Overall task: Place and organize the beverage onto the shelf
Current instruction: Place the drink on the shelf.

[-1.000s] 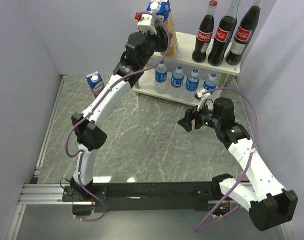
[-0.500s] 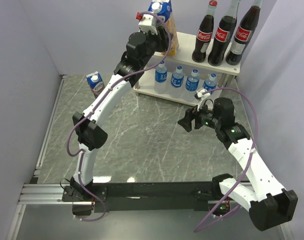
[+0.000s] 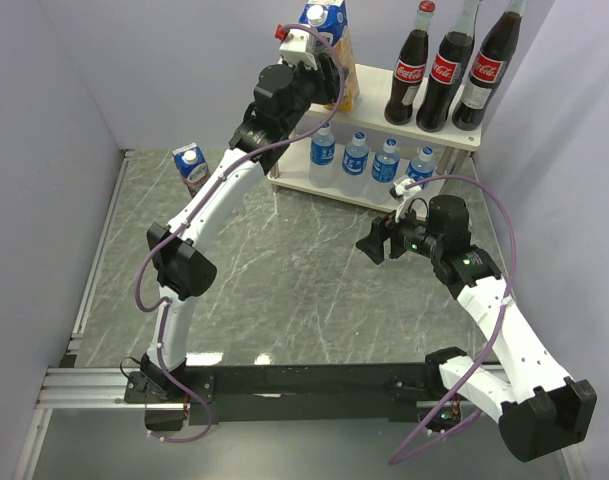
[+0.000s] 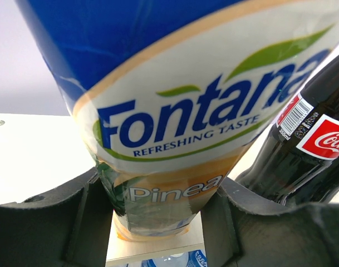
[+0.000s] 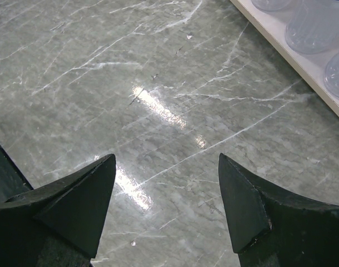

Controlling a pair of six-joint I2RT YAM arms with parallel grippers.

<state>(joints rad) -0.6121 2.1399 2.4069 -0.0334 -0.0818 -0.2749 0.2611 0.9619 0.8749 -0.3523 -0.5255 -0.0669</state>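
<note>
My left gripper (image 3: pixel 327 72) (image 4: pixel 158 208) is shut on the pineapple juice carton (image 3: pixel 324 22) (image 4: pixel 175 111), gripping it low on both sides. The carton's base rests on the top board of the shelf (image 3: pixel 372 97) (image 4: pixel 35 158), at its left end. Three Coca-Cola bottles (image 3: pixel 449 65) (image 4: pixel 303 150) stand on the same board to the right. Several water bottles (image 3: pixel 355 158) line the lower board. The grape carton (image 3: pixel 190 166) stands upright on the table, left of the shelf. My right gripper (image 3: pixel 370 243) (image 5: pixel 166 183) hangs open over bare table, in front of the shelf.
The marble table top (image 3: pixel 284 270) is walled in by pale panels at the left, back and right. The shelf's lower board edge (image 5: pixel 294 47) runs close to my right gripper. A black rail (image 3: pixel 304 380) carries both arm bases at the near edge.
</note>
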